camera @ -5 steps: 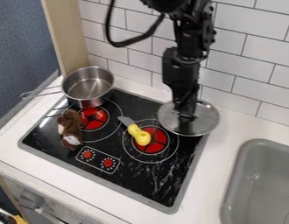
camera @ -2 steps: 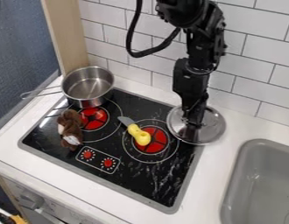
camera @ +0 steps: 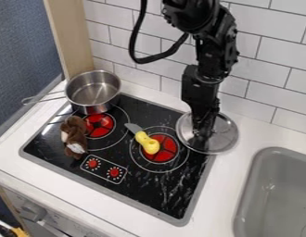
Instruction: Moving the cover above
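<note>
Tool [camera: 204, 138] hangs over the middle of the metal lid [camera: 226, 134]; clenched or released, I cannot tell.

Arm [camera: 212, 51]: black throughout, pale glints along the edges. Bulky, rounded joint housing [camera: 191, 11] at top. Below it, a narrower section with an uneven, knobbly right edge, small rounded bumps down that side. Thick black cable [camera: 158, 59], smooth, looped on the left. Lower down, a boxy block [camera: 194, 90], squarish at its upper left corner. Gripper [camera: 203, 133] also black, slimmer than the block; finer detail too dark to make out.
</note>
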Tool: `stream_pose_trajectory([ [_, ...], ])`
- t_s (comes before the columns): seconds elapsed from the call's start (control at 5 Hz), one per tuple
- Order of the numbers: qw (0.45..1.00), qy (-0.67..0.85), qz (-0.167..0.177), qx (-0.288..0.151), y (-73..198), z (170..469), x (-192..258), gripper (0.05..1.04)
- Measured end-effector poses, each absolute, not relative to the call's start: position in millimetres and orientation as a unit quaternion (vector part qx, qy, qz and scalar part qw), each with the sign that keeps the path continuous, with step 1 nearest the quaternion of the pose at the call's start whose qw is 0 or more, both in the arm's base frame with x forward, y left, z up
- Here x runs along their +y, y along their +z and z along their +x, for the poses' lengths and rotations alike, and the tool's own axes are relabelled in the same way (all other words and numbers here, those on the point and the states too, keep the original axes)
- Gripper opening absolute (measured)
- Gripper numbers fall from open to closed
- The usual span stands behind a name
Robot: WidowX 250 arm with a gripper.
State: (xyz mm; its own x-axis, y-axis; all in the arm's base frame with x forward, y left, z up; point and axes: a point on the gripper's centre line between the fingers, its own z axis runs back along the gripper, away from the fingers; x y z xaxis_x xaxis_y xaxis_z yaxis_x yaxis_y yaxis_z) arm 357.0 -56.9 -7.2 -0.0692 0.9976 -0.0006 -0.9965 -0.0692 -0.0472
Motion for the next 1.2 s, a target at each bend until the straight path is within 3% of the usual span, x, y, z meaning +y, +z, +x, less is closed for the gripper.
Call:
stream_pose_trajectory([
  [0.2,0.692,0.722,-0.009,-0.015,-6,356,-59,0.781],
  [0.4,0.702,0.712,-0.014,-0.028,12,360,-63,0.999],
  [0.8,0.712,0.697,-0.049,-0.071,60,360,-74,1.001],
  [1.0,0.702,0.707,-0.015,-0.089,63,346,-74,1.001],
  [1.2,0.701,0.707,-0.014,-0.090,63,345,-75,1.001],
])
